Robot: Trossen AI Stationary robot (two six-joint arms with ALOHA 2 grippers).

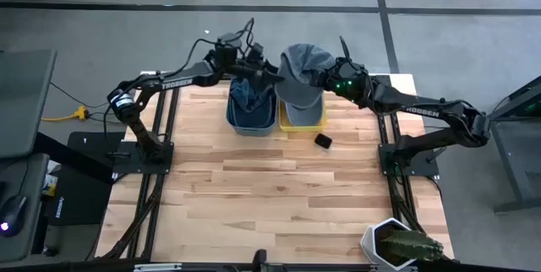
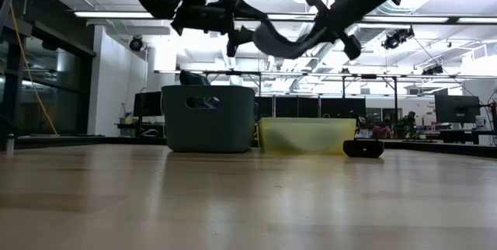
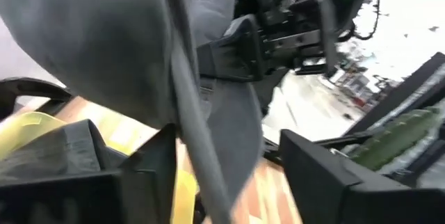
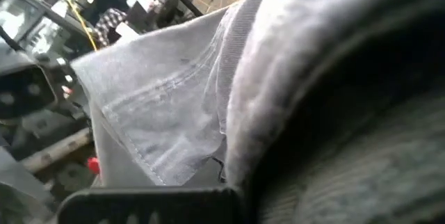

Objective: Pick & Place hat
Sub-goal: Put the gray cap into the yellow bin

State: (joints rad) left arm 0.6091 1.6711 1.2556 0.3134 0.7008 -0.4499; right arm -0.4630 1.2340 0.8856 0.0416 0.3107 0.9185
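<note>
One pincer holds the soft grey fabric hat [image 1: 300, 73] in the air over the shallow yellow plastic bin [image 1: 303, 118], the right gripper [image 1: 314, 76] clamped on its crown and the left gripper [image 1: 272, 73] opening near its brim.

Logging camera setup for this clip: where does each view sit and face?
High: overhead, straight down; both arms, hat above yellow bin.
Low: table height, level toward room; arms and hat overhead.
Left wrist: past own fingers at hat, right gripper.
Right wrist: pressed against hat.
Shared: hat in all.
</note>
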